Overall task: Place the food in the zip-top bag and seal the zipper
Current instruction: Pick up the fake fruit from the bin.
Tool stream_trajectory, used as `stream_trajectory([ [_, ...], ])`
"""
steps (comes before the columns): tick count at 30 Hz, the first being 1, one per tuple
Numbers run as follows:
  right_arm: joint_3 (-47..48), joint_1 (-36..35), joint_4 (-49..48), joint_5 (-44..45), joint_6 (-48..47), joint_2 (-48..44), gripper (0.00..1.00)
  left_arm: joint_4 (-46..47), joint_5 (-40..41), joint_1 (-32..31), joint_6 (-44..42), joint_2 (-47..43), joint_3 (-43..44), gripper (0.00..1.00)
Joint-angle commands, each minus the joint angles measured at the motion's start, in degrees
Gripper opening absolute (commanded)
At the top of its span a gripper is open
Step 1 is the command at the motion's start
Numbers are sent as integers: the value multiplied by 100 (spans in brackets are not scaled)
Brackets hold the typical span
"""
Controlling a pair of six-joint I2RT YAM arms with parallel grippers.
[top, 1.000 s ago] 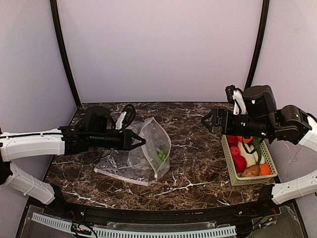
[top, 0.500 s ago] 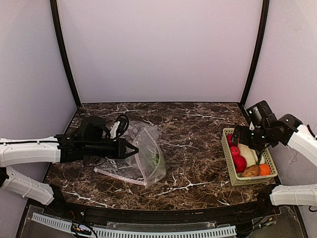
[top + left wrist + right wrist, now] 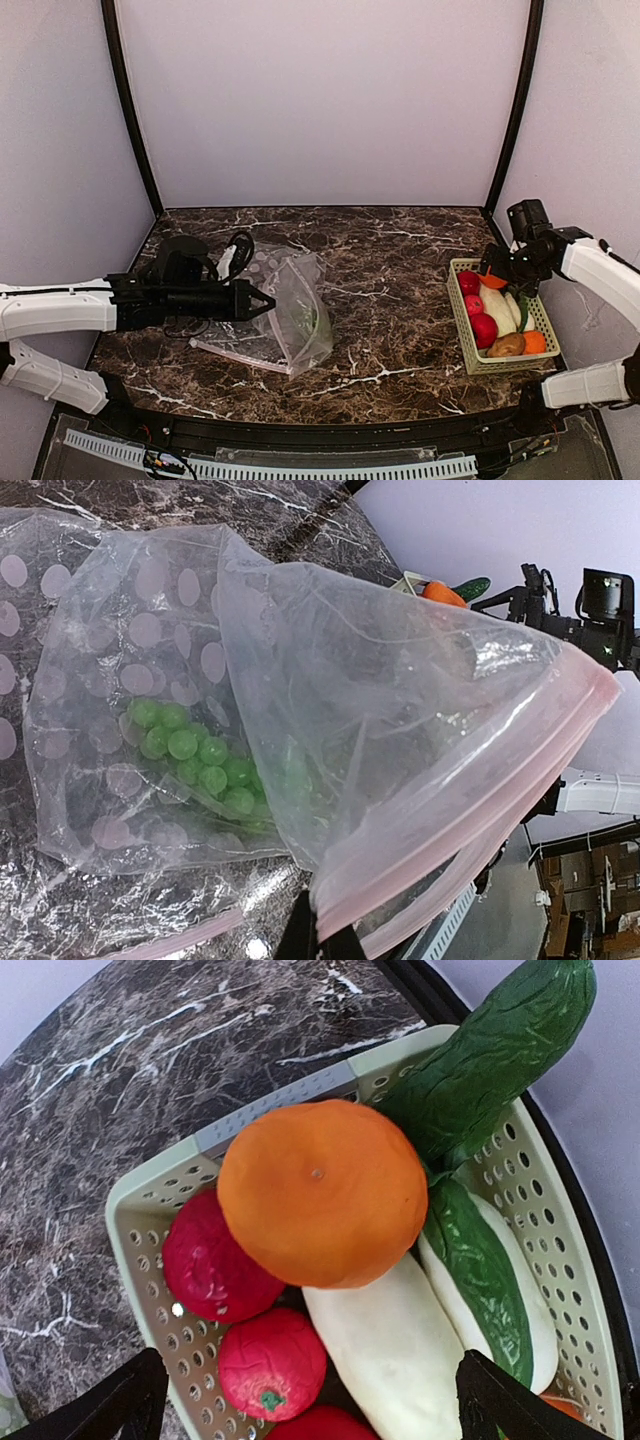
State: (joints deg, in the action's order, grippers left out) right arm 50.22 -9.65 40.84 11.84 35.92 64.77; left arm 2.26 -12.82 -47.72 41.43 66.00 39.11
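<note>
Nothing to read anywhere in these views, no words, no numbers, no brand marks. The clear flexible plastic bag with the pinkish mouth strip (image 3: 420,710) carries only a print of white dots. The pale green slotted plastic basket (image 3: 290,1095) is plain, and the dark marble-patterned table top (image 3: 400,320) shows just white veining.

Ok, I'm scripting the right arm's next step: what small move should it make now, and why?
Probably lower the open right tool onto the round orange toy fruit and close. It sits topmost in the pale green slotted basket, directly beneath the tool, while the left tool, shut on the pinkish zipper strip, holds the clear dotted plastic bag open with green grapes inside.
</note>
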Motion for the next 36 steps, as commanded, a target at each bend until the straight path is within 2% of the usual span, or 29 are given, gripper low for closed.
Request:
stream_trajectory([
  [1,272,344,-382,209,-361,319,99,-182,74,44,65,-252,-122,1],
  [11,466,635,-845,-213,-1095,982,99,-187,101,45,85,-403,-220,1],
  [23,733,773,-942,-171,-1524,1680,99,-130,96,44,123,-417,-246,1],
  [36,755,864,-1058,-343,-1923,1994,98,-121,63,48,122,-405,-240,1],
])
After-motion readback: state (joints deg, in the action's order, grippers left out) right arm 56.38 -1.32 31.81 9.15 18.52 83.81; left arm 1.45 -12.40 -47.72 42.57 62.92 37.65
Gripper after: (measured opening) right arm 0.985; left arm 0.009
